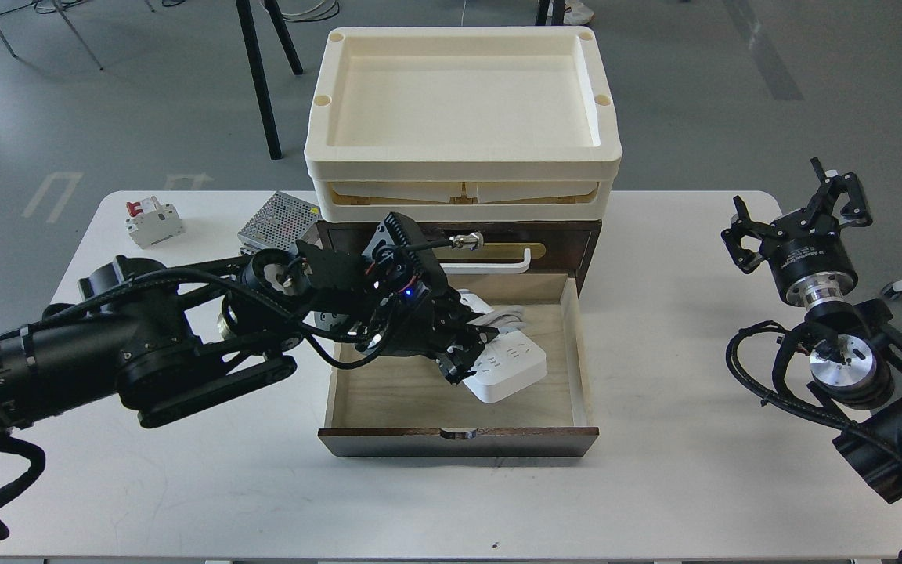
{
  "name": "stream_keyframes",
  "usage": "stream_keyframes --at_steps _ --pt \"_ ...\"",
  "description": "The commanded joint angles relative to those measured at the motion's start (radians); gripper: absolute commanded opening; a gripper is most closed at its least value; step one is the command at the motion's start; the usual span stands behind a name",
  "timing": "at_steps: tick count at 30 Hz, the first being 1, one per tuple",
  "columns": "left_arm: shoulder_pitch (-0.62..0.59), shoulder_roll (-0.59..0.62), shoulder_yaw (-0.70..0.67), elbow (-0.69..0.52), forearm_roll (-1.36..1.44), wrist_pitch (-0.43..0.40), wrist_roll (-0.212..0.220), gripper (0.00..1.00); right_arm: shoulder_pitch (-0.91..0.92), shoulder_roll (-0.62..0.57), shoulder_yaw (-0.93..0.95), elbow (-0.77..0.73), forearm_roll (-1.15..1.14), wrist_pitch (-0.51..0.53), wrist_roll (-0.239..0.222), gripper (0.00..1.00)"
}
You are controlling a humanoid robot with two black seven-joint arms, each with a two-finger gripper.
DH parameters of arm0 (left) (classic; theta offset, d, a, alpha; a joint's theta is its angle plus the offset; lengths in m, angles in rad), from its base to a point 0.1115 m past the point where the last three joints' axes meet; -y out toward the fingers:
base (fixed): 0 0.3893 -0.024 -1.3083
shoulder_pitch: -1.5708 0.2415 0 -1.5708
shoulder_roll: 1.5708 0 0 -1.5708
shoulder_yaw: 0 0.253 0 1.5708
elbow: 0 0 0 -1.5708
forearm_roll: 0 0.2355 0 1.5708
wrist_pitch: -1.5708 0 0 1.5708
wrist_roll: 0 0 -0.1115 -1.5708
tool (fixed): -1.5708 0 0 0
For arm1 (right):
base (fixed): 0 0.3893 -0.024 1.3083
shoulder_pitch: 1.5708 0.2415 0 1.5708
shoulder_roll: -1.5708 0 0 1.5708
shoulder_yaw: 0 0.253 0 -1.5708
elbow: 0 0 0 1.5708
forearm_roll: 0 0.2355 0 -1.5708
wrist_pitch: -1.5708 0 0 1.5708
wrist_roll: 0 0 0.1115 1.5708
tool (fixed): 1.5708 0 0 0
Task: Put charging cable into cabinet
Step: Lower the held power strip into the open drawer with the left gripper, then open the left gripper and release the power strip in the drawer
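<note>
Here the left gripper (473,354) reaches over the open drawer of the cabinet (459,235), its fingers clamped on the charging cable (510,364), which is held tilted above the drawer with its cord bunched behind. The right gripper (799,215) hovers well apart over the desk (670,470) edge, fingers spread and holding nothing. A circuit breaker (153,222) and a perforated metal box (279,219) lie left of the cabinet.

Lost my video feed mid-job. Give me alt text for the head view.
The left gripper holds the white charging cable above the open drawer of the cabinet, jaws closed on it. The right gripper hovers open and empty over the table, to the cabinet's right.
</note>
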Motion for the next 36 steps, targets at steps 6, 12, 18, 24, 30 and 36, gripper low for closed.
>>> stream_keyframes --at_steps 6,12,18,24,30,36 --pt "0.034 -0.032 0.007 0.093 0.046 0.0 0.049 0.04 0.001 0.0 0.0 0.0 0.0 0.0 0.0 1.0" --pt "0.037 -0.04 0.007 0.098 0.054 0.0 0.071 0.11 0.001 0.0 0.0 0.0 0.0 0.0 0.0 1.0" --pt "0.04 -0.049 -0.005 0.078 0.042 0.0 0.076 0.72 -0.001 0.0 0.0 0.0 0.0 0.002 0.0 1.0" --pt "0.04 -0.042 -0.042 0.019 -0.021 0.0 0.042 0.81 0.001 0.0 0.0 0.0 0.0 0.002 0.0 1.0" --pt "0.037 -0.045 -0.206 -0.069 -0.271 0.0 0.004 0.84 0.001 0.0 0.0 0.0 0.0 0.002 0.0 1.0" --pt "0.039 -0.061 -0.457 -0.089 -0.858 0.0 -0.01 0.84 0.001 0.0 0.0 0.0 0.0 0.002 -0.002 1.0"
